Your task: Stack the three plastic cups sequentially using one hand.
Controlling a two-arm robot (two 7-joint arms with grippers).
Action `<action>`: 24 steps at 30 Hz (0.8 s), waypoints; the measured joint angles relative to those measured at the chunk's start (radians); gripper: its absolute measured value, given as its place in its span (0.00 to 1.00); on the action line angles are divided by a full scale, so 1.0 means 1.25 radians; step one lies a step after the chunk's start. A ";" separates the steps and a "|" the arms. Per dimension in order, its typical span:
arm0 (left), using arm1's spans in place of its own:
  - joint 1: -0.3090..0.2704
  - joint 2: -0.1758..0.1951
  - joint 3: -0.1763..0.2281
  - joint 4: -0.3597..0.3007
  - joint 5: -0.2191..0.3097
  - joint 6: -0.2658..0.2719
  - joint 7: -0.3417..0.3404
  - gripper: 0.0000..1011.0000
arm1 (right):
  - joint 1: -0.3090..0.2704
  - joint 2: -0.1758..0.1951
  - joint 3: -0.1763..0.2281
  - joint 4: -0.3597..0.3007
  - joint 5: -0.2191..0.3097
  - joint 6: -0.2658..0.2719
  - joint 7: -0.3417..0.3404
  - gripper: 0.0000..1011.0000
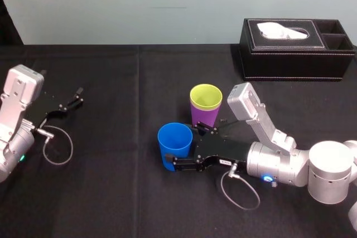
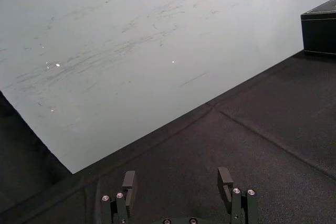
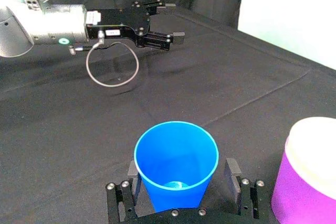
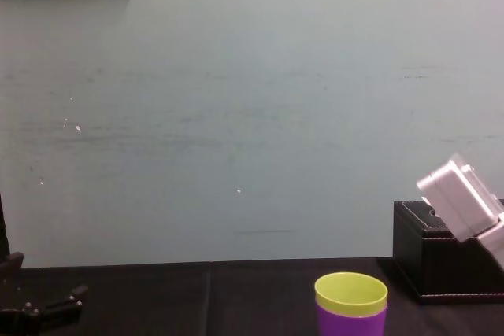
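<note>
Done: yellow-green cup (image 1: 206, 97) nested in purple cup (image 1: 202, 120).
Outstanding: blue cup (image 1: 174, 144), unstacked on worktop (image 1: 111, 182).
Right pincer (image 3: 182, 170): open, astride blue cup.
Left pincer (image 2: 177, 178): parked left, open, empty.

A table (image 1: 106, 188) is covered by a black cloth. Near its middle a purple cup (image 1: 199, 118) is stood upright. A blue cup (image 1: 174, 144) is placed at its 8 o'clock, and a black tissue box (image 1: 295, 54) at its 2 o'clock.

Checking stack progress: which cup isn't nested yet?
The blue cup, standing alone between the right gripper's fingers; yellow-green cup already sits inside the purple cup. Left gripper idles far left.
</note>
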 joint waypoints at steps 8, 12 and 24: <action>0.000 0.000 0.000 0.000 0.000 0.000 0.000 1.00 | 0.001 -0.011 -0.001 0.008 -0.004 -0.002 -0.003 0.99; 0.000 0.000 0.000 0.000 0.000 0.000 0.000 1.00 | 0.001 -0.016 0.000 0.012 -0.006 -0.005 -0.004 0.99; 0.000 0.000 0.000 0.000 0.000 0.000 0.000 1.00 | 0.002 -0.019 0.000 0.015 -0.007 -0.007 -0.004 0.94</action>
